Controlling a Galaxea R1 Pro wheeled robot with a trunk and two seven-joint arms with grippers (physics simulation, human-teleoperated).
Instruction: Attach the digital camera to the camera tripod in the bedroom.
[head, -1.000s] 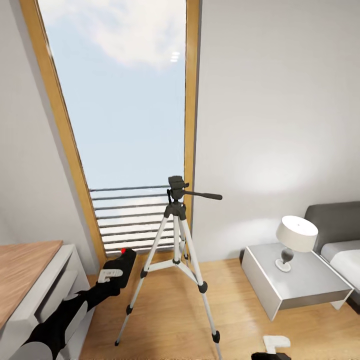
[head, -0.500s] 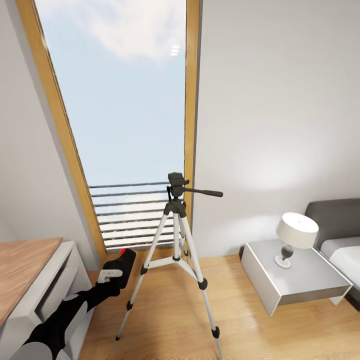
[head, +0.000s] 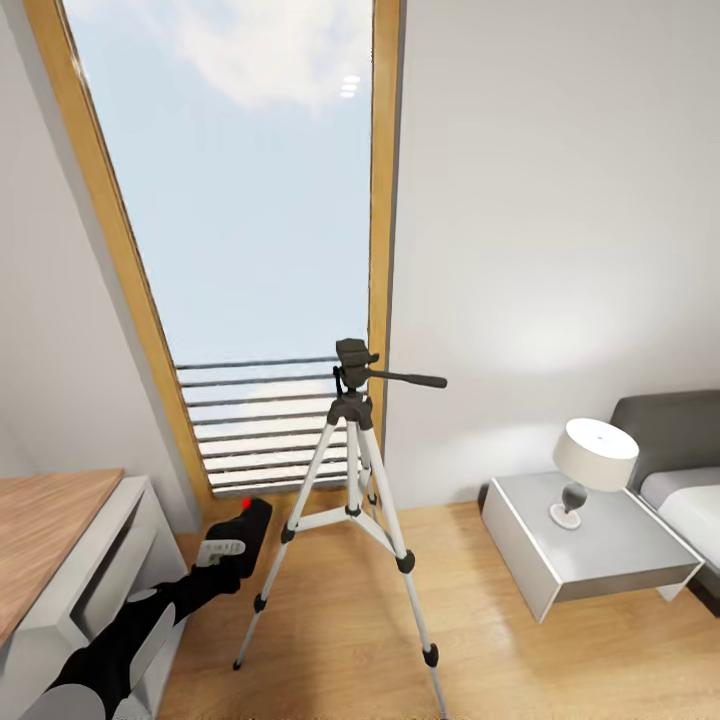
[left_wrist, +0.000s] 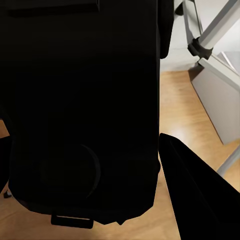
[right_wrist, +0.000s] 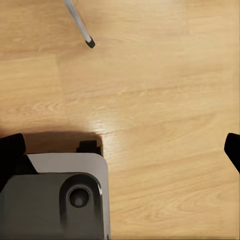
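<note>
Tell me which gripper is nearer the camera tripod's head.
Left. The left gripper, holding the digital camera, sits low beside the camera tripod, well below its head. The right gripper points down at bare floor near one tripod foot.

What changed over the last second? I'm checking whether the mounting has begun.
The head view itself shifted: the whole room sits slightly higher in frame. The left gripper stays shut on the small matte-black digital camera, low and left of the silver-legged camera tripod, apart from its head.
</note>
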